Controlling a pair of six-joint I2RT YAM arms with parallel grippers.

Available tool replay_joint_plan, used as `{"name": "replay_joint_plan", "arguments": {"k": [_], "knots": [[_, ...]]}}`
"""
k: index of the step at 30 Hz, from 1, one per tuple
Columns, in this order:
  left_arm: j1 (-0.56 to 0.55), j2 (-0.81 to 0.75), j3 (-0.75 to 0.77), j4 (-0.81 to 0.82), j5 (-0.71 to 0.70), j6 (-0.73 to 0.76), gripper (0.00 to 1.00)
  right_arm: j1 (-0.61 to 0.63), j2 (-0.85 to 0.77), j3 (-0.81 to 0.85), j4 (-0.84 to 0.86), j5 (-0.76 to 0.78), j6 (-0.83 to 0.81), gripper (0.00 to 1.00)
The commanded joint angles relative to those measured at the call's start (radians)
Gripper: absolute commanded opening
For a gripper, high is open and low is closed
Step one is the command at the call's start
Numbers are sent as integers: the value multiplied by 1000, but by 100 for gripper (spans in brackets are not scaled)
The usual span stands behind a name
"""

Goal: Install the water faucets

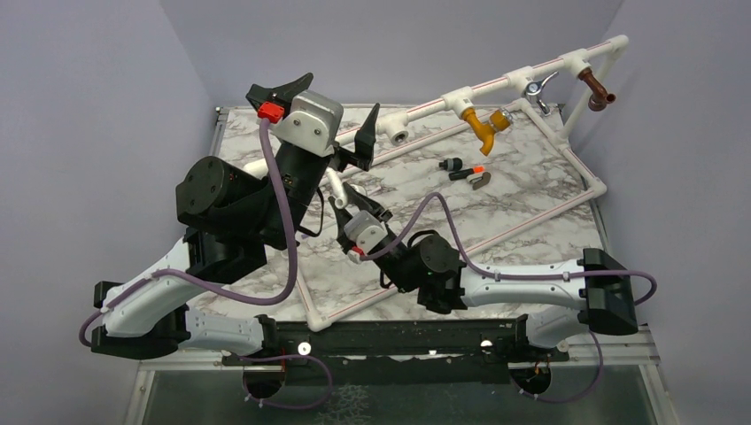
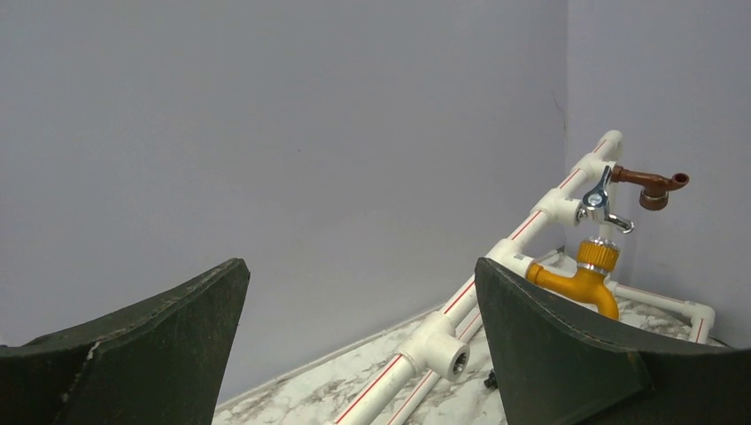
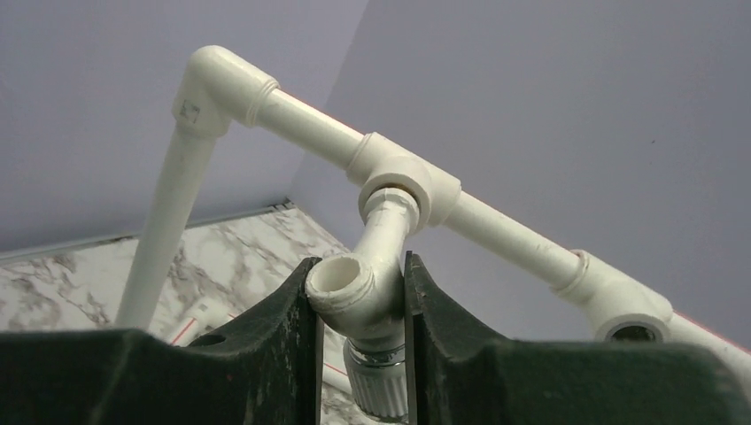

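My right gripper [image 1: 347, 200] is shut on the white faucet [image 3: 367, 292]. Its silvery knob [image 3: 383, 385] hangs below the jaws. Its stem runs up into a tee [image 3: 403, 181] of the white pipe frame [image 1: 496, 84]; the faucet also shows in the top view [image 1: 336, 184]. My left gripper [image 1: 344, 92] is open and empty, raised above the table's back left, facing an empty tee socket [image 2: 447, 354]. Mustard-yellow [image 1: 483, 128], chrome-levered [image 1: 536, 87] and brown [image 1: 598, 91] faucets sit in the frame's top rail. A black-and-orange faucet [image 1: 460, 168] lies on the marble.
A small grey curved part [image 1: 481, 181] lies beside the black-and-orange faucet. The frame's low rails [image 1: 580, 168] run along the marble table's right side and diagonally across its front. Grey walls close in at the back and sides. Purple cables loop off both arms.
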Motion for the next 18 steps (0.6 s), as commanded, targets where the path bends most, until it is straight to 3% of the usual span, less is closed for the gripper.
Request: {"name": "replay_joint_plan", "arguments": {"k": [1,18], "knots": [[-5,-3,29,-7,7,-1,99,-11,14,4,75,70,466,0],[20,9,64,-78,34,-44,99,-82,16,-55,112,165,1284,1]]}}
